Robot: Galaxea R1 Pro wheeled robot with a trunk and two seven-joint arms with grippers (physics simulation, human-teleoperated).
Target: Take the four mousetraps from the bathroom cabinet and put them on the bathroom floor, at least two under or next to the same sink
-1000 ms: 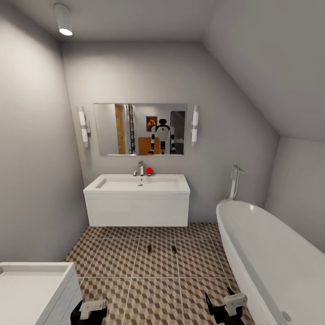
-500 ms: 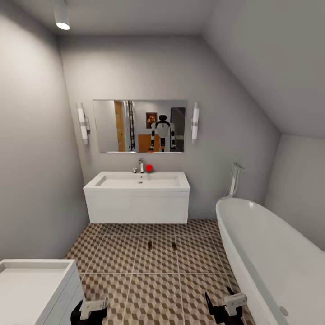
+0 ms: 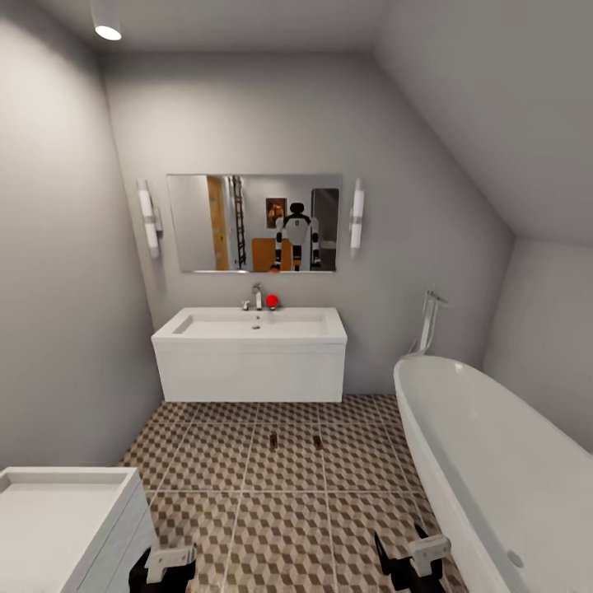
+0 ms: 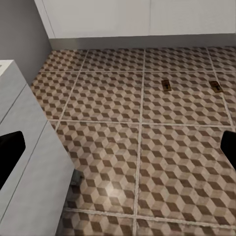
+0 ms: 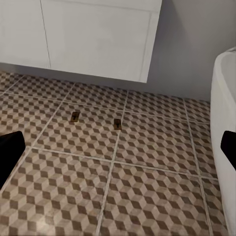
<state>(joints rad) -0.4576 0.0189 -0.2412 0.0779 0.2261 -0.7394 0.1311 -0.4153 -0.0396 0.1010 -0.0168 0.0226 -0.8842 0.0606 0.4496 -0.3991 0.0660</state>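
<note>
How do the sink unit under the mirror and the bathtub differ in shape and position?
The sink unit is a boxy rectangle hung against the back wall, under the mirror; the bathtub is a rounded oval running along the right side of the room. The sink unit carries a tap on top; the bathtub's tap stands behind its far end. Both are white.

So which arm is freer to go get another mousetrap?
Right, probably. Both grippers are open and empty. The left gripper sits close beside a white unit, which crowds it. The right gripper has bare floor ahead, with the bathtub only at its side.
</note>
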